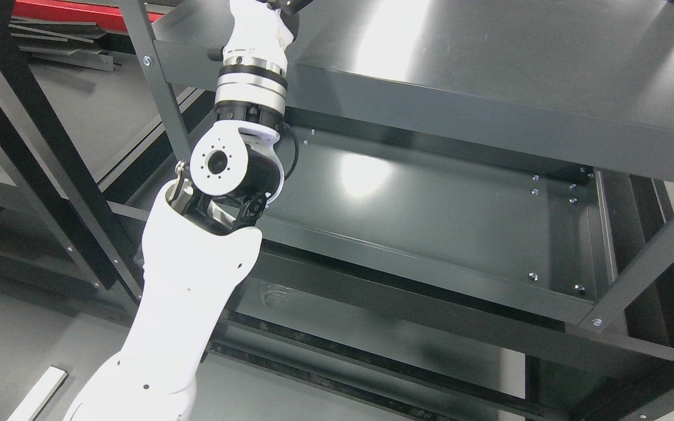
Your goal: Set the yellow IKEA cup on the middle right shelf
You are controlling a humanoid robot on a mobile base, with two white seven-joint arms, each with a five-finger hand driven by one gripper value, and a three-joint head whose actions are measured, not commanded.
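Frankly, I can't find the yellow cup anywhere in my head view, so progress is hard to call.

From my seat, the left arm (196, 275) climbs from seven o'clock up past its elbow joint (226, 166) toward twelve, and the hand runs off the top edge, so I cannot tell whether its fingers are apart, together or clamped on the cup. If the cup is being carried, I judge it is up there beyond the frame. The middle shelf (419, 204), dark grey metal, fills the centre out to three o'clock with nothing standing on the part I can see, below the upper shelf (489, 64) at one o'clock. So the placing looks not yet done: the cup has yet to come down onto that right-hand shelf and be let go.
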